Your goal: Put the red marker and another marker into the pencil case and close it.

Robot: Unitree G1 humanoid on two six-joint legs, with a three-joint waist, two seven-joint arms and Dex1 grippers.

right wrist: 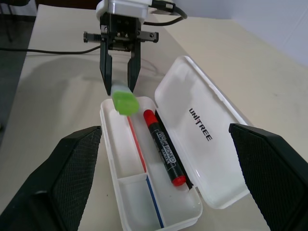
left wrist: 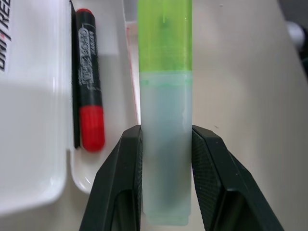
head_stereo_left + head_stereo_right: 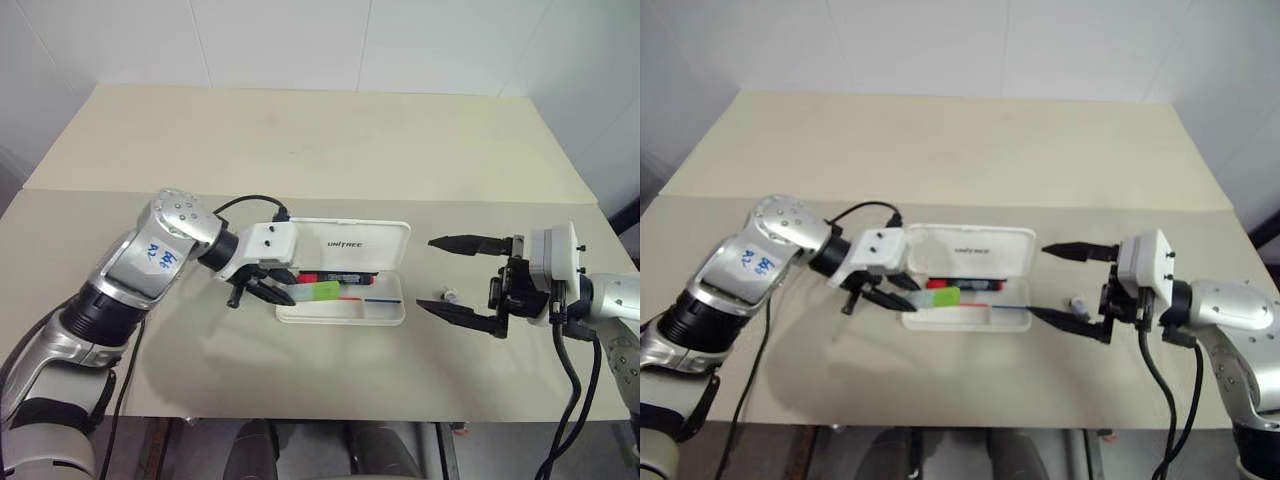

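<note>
From the head camera I see my left pincer [image 3: 262,289] clamped on the green marker [image 3: 315,291], its cap over the open pencil case [image 3: 392,311] on the counter [image 3: 300,150]. My left wrist camera shows the red marker [image 2: 89,111] already inside. My right wrist camera shows the right pincer [image 1: 163,180] spread wide, empty. Next I'd lower, release, then shut the lid.

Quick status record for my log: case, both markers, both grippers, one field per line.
pencil case: open, lid laid back flat on the table
red marker: lying inside the case tray, along the hinge side
green marker: clamped in the left gripper, lime cap end over the tray's end
left gripper: jaws shut on the green marker
right gripper: jaws wide open, empty, beside the case
</note>
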